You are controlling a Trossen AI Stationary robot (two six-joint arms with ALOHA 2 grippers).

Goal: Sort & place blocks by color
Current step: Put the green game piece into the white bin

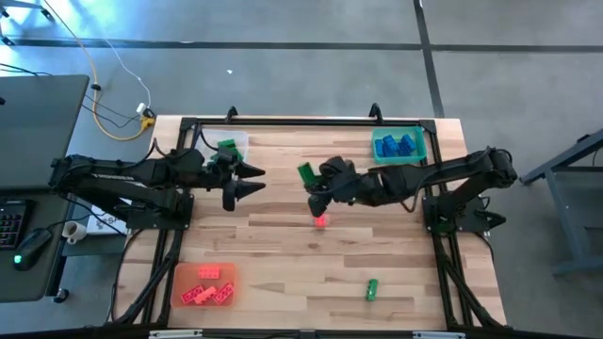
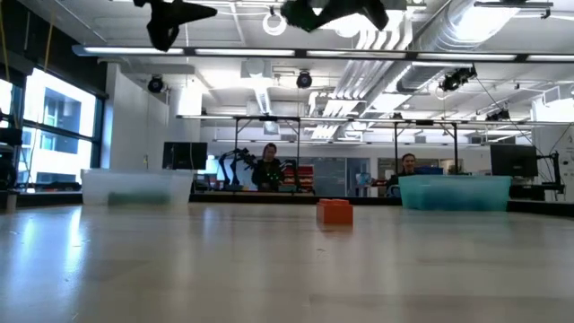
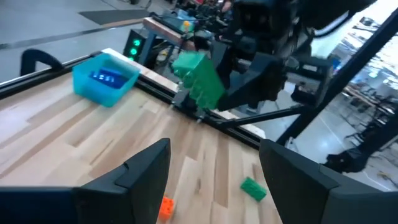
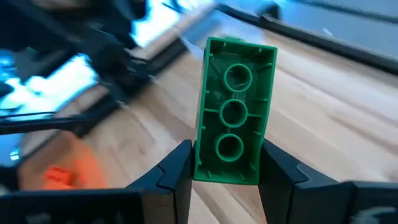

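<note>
Right wrist view – right gripper clamps green block; no readable writing.

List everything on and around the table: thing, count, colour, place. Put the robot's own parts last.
Held block: one, green, clamped in the right pincer above the table's middle.
Loose red block: one, on the wood below the right pincer.
Loose green block: one, near the table's front edge, right of centre.
Orange tray: one, front left corner, holding red blocks.
Blue tray: one, back right, holding blue blocks.
Clear tray: one, back left, with something green inside.
People: two, in the room behind.
Left pincer: open, empty, near the clear tray.
Right pincer: shut on the held block.
</note>
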